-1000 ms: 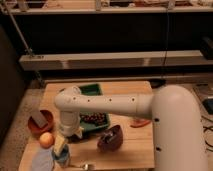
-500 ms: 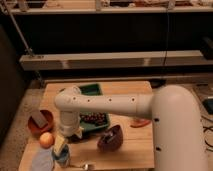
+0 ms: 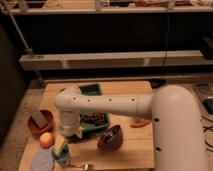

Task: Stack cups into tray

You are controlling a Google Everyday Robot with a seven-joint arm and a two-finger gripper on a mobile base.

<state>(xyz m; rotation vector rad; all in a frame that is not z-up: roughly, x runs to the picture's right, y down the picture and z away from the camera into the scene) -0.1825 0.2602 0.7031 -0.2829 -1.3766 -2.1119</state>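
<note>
Wooden table (image 3: 135, 145): our gripper (image 3: 61, 149) sits over one light-blue cup (image 3: 62, 157), grip unclear. One green tray (image 3: 95, 91) holds dark items; orange-brown bowl (image 3: 36, 129), maroon bowl (image 3: 110, 139).

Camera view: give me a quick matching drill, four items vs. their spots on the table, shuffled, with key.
Items:
1. tray
2. maroon bowl
3. orange fruit
4. gripper

Places:
A. front left, over the light-blue cup
B. table centre, partly behind the arm
C. right of the cup, near the front edge
D. just in front of the orange-brown bowl

Pairs: 1-B, 2-C, 3-D, 4-A
</note>
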